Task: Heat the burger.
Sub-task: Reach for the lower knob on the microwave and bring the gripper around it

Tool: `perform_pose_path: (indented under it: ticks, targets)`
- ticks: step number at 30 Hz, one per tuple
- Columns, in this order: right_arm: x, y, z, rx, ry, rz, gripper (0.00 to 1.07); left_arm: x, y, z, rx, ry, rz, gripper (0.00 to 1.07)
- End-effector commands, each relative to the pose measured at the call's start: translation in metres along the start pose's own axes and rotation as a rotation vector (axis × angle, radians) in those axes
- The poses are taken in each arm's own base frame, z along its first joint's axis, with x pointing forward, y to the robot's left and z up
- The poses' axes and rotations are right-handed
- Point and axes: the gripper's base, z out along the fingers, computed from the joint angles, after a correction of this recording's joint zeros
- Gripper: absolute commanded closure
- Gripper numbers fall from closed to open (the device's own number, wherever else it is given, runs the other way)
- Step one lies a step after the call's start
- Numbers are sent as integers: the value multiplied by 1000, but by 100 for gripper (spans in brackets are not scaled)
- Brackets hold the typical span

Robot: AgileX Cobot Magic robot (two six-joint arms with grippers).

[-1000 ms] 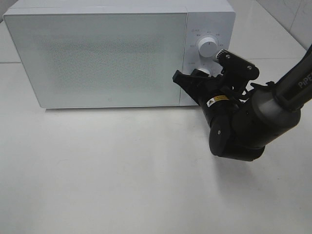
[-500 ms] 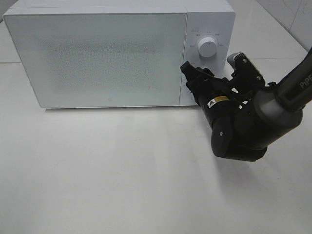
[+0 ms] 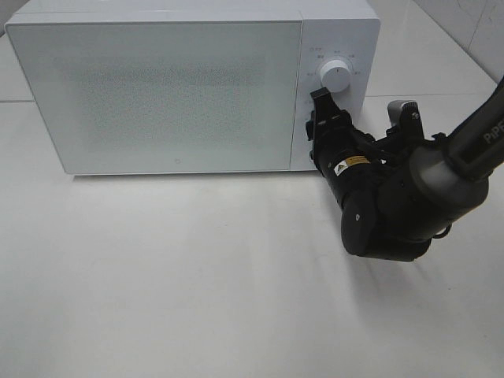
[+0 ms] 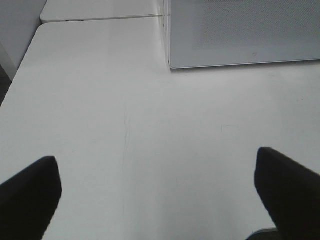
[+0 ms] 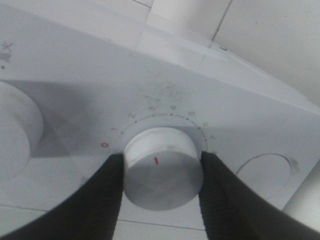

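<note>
Black right gripper [image 5: 162,167] tight around dial [image 5: 161,181]

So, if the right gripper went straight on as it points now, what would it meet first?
The lower dial, which the gripper clasps from both sides; directly behind it, the microwave's panel.

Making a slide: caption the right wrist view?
Right end effector gripping the round white dial on the white microwave's panel.

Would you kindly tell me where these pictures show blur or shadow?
Exterior high: sharp, soft shadow under the microwave. Left wrist: left fingers are dark, unfocused blobs. Right wrist: right fingers beside the dial blur; grey shadow crosses the panel.
</note>
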Motion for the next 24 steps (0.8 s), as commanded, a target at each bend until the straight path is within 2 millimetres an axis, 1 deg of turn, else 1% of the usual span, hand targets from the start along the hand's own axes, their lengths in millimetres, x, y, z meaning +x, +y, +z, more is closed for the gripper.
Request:
perform_pose_path:
  ticks: [1, 2, 4, 10, 18, 21, 24]
  targets:
    - [21, 45, -3, -353, 134, -1, 100, 1, 0, -2, 2, -28, -4, 9]
    - [21, 45, -2, -346, 135, 36, 100, 1, 0, -2, 2, -28, -4, 9]
    - [20, 44, -2, -344, 132, 42, 100, 1, 0, -2, 2, -28, -4, 9]
    - [20, 44, -2, -344, 113, -24, 99, 1, 0, -2, 2, -28, -4, 9]
    - [17, 44, -1, -344, 102, -24, 95, 1, 0, -2, 2, -28, -4, 9]
    - [15, 48, -1, -356, 101, -21, 93, 1, 0, -2, 2, -28, -4, 9]
    - [10, 56, -3, -374, 88, -7, 92, 1, 0, -2, 2, -28, -4, 9]
